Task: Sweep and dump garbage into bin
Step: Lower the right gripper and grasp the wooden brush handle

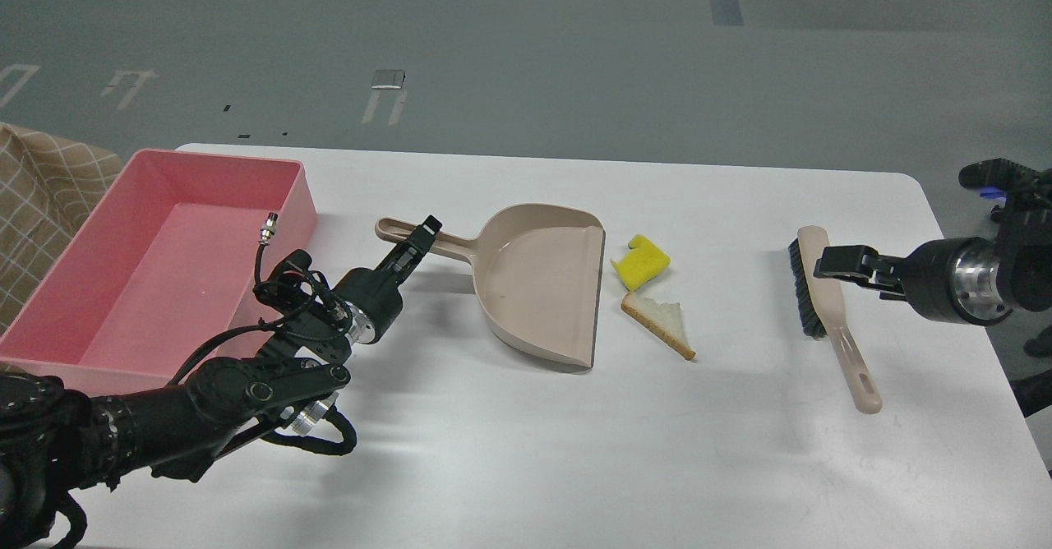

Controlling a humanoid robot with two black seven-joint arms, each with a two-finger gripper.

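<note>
The garbage lies on the white table just right of the dustpan's mouth: a yellow notched sponge chunk [641, 264] and, in front of it, a triangular bread slice [662, 324]. The beige dustpan [538, 286] lies flat, with its handle pointing left. My left gripper [417, 241] is shut on that handle. The pink bin [164, 286] stands empty at the far left. A beige brush [828, 302] with black bristles lies at the right. My right gripper [826, 264] is above the brush's head and seen side-on, so its fingers cannot be told apart.
The white table [575, 450] has a rounded right edge close to my right arm. A tan checked cloth [41, 196] lies beyond the bin at the far left. Grey floor is beyond the table's back edge.
</note>
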